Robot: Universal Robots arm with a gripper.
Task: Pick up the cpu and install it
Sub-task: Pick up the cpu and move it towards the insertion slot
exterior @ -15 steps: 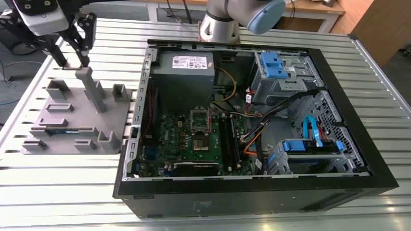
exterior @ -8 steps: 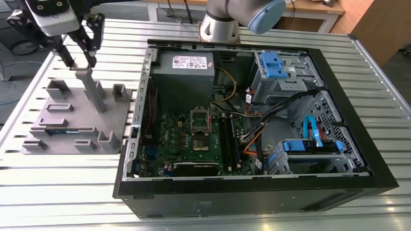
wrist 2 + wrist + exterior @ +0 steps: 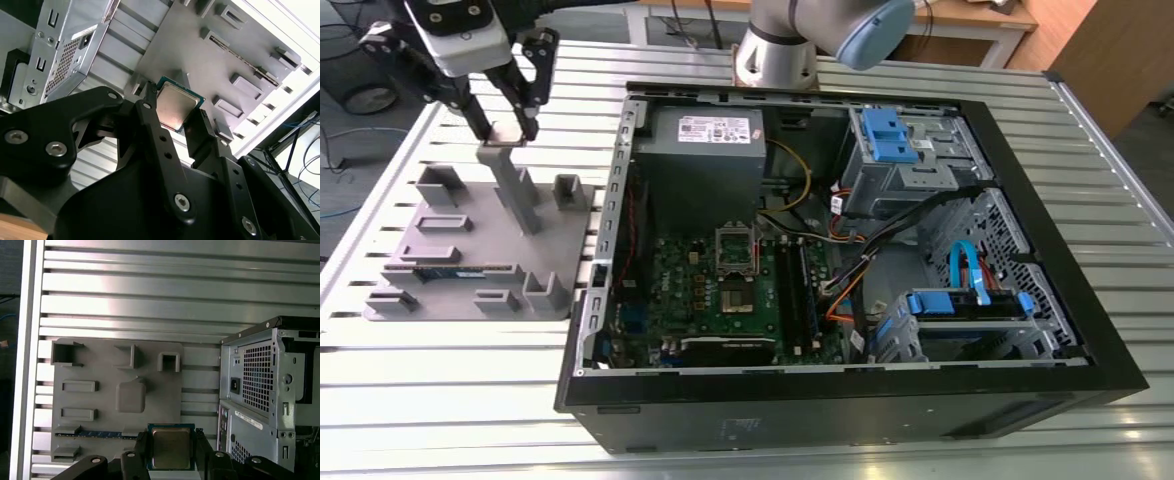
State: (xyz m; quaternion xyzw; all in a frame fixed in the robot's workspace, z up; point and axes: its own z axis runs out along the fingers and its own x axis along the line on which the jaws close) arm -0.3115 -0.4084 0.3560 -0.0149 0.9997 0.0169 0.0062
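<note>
The cpu, a small square chip with a shiny metal top and a thin green-edged rim, sits clamped between my gripper's two black fingers. In the first wrist view the cpu hangs over the edge of the grey fixture plate. In the exterior view my gripper is shut just above the fixture's tall post, at that view's left, outside the computer case. The motherboard socket lies inside the open case, well apart from the gripper.
The open computer case lies on a slatted metal table. A long green memory stick rests in a slot of the grey fixture plate. Cables and blue drive bays crowd the case's far side. The arm's base stands behind the case.
</note>
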